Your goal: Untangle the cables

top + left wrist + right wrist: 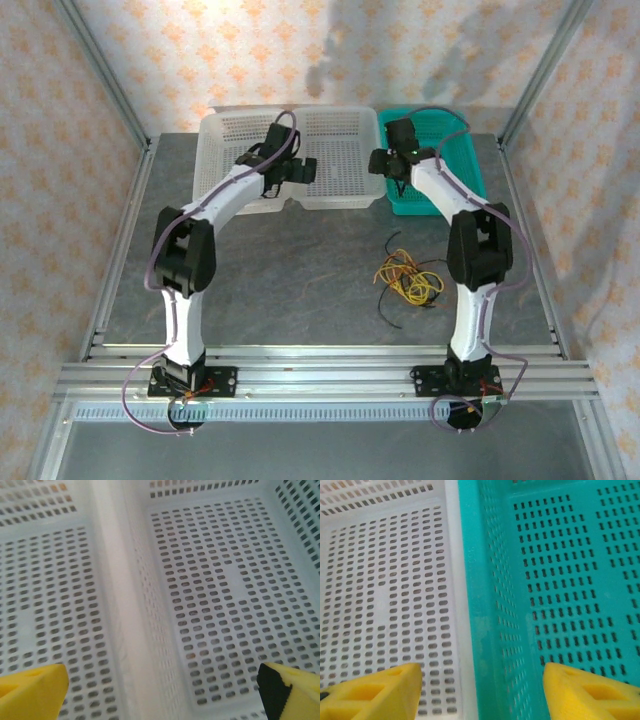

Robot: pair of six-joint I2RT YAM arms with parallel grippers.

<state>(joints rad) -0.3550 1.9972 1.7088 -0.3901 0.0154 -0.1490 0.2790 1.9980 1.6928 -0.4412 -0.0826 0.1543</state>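
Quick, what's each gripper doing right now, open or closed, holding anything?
Left gripper: open, holding nothing.
Right gripper: open, holding nothing.

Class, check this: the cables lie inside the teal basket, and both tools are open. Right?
No: the cables lie on the table, outside the teal basket, as the top external view shows. The left tool and the right tool are open.

The left fingers (31, 690) wear yellow pads, matt and finely grainy like foam; the right fingers (375, 695) look the same. Between the left fingers the white baskets (225, 605) are perforated plastic, smooth and softly glossy. Between the right fingers the teal basket (490, 605) has a smooth plastic wall, a little scuffed. Outside the baskets, the table (300, 290) is grey, matt and faintly mottled.
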